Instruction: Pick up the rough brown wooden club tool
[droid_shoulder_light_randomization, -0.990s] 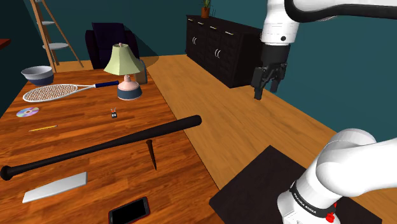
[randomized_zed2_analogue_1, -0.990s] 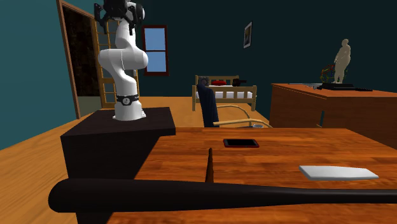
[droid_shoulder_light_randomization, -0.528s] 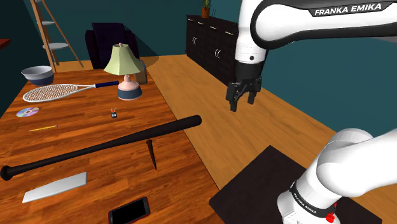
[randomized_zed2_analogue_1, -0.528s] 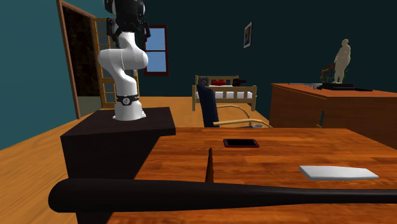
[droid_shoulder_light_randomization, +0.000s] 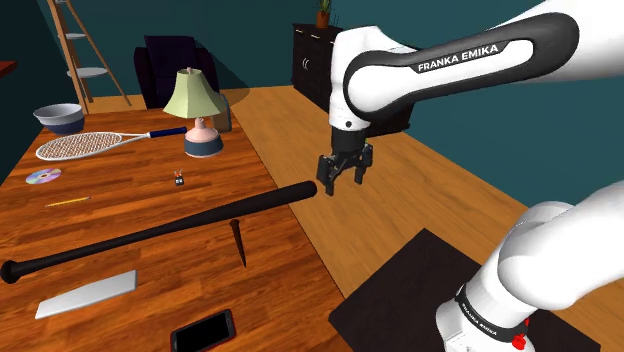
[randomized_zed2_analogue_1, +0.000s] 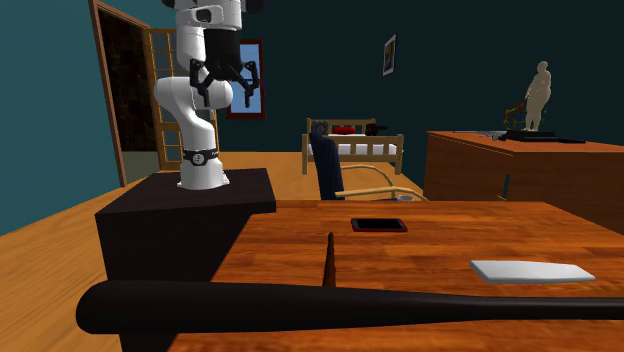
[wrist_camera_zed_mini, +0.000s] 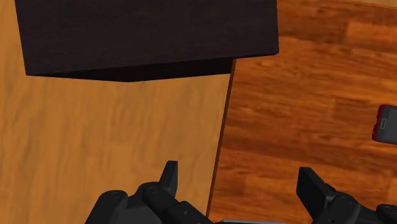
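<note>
Gripper (droid_shoulder_light_randomization: 341, 184): fingers apart, empty, over tabletop (droid_shoulder_light_randomization: 140, 200) edge.
Club (droid_shoulder_light_randomization: 238, 243): brown, tapered; likely light, stiff, rough.
Hold: across mid-length.

An even, diffuse light is spread over the scene. In the shoulder view the desk (droid_shoulder_light_randomization: 120, 190) and the floor (droid_shoulder_light_randomization: 430, 190) are rendered in bright, warm orange-brown, while the teal wall (droid_shoulder_light_randomization: 500, 130) is kept dim by comparison. Soft grey shading is laid on the rounded white arm (droid_shoulder_light_randomization: 560, 250). The second exterior view is darker overall: the window (randomized_zed2_analogue_1: 245, 75) is given as a mid-blue patch, and the bat (randomized_zed2_analogue_1: 300, 305), close to the lens, is reduced to a flat, enlarged black shape. In the wrist view a darker band is seen along the side face of the stand (wrist_camera_zed_mini: 146, 32), and the pincer (wrist_camera_zed_mini: 238, 172) is shown near-black with faint grey edges
</note>
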